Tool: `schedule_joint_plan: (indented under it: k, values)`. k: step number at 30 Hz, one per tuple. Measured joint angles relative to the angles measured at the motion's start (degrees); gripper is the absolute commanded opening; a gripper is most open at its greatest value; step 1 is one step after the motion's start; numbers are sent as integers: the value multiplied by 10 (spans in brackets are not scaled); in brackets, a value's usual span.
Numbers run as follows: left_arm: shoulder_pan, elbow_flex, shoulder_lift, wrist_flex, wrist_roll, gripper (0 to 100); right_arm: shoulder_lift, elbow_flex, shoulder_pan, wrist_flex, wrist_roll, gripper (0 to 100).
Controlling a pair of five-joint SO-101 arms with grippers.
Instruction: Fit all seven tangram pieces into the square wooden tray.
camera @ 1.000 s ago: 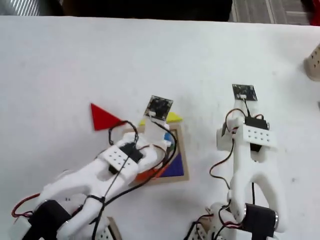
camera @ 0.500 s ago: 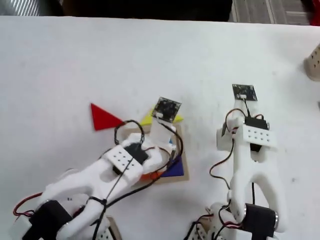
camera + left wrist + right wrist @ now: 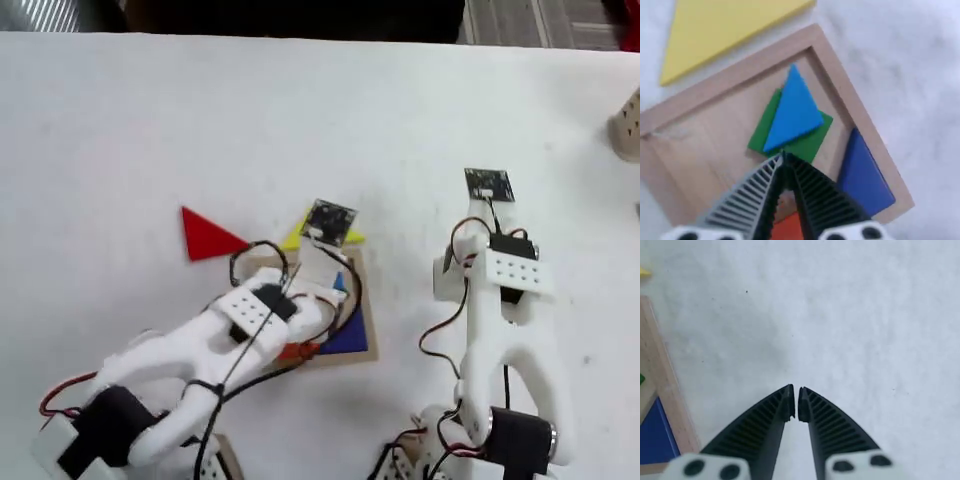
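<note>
A white table (image 3: pixel 120 120) is carrying everything. From above, the left arm (image 3: pixel 250 320) is lying across the tray (image 3: pixel 368 325). Over the last second its wrist has been swinging toward the tray's far corner, then easing slightly back. The right arm (image 3: pixel 505 300) is staying parked well to the tray's right. The red triangle (image 3: pixel 208 236) is sitting just off the tray's far left corner. The yellow triangle (image 3: pixel 350 237) is lying against its far rim, half under the wrist camera (image 3: pixel 330 221). A pale block (image 3: pixel 628 125) is standing far from the tray.

At the left wrist, the left gripper (image 3: pixel 785 160) is hanging over the tray floor, jaws pressed together and holding nothing. The blue triangle (image 3: pixel 795 110) is lying on top of the green square (image 3: pixel 812 142) rather than flat beside it. A navy piece (image 3: pixel 862 175) is hugging the rim, and an orange piece (image 3: pixel 787 227) is showing under the jaws. That overlap is probably blocking a flat fit, and two pieces are waiting outside.

At the right wrist, the right gripper (image 3: pixel 795 404) is idling empty beside the tray, jaws all but closed.
</note>
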State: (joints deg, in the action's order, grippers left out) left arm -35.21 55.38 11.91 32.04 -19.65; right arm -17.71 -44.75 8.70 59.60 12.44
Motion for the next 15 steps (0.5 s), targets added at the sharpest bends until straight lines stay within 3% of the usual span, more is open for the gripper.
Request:
schedule_joint_plan:
  k: [15]
  values:
    - [32,-42,-11,-4,0,21,0,0,0,0,0,17]
